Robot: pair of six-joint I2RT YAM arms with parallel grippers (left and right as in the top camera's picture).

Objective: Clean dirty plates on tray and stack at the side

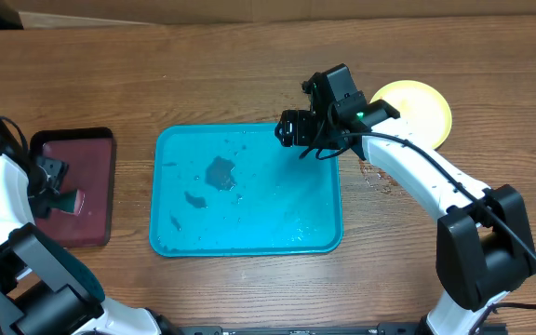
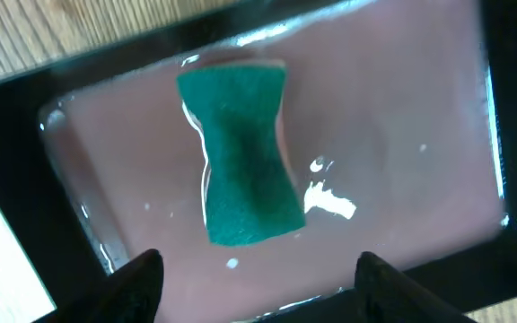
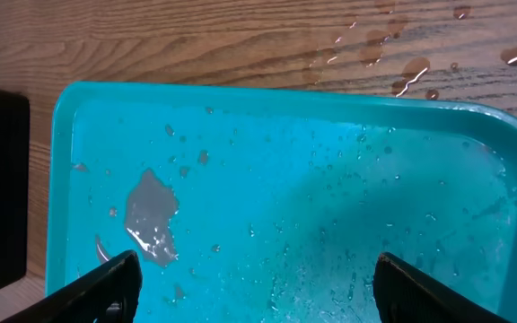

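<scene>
Teal tray (image 1: 246, 191): flat on the wood table (image 1: 203, 74), long edges running left to right. Its raised rim is unbroken on all four sides and the corners are rounded. The floor is wet, with a grey puddle (image 1: 220, 172) left of centre and smaller dark patches nearer the tray's left near corner.

Yellow plate (image 1: 417, 107): on the table off the tray's far right corner, apart from the rim. The right arm covers its near left edge. Cannot tell whether anything lies beneath it.

Right gripper (image 1: 291, 130): above the tray's far rim, near the far right corner. In the wrist view the fingertips (image 3: 106, 278) are spread wide with nothing between them, and tray floor shows in the gap.

Water drops (image 3: 402, 72): on the wood just outside the tray's far right rim.

Maroon tray (image 1: 77, 186): left of the teal tray, with a strip of table between the two rims. It has a black rim and a wet floor.

Green sponge (image 2: 245, 157): lying flat on the maroon tray's floor, with one end up against the left wall.

Left gripper (image 2: 263, 287): hovers over the maroon tray with jaws wide apart, holding nothing. The sponge lies just beyond the fingertips.
</scene>
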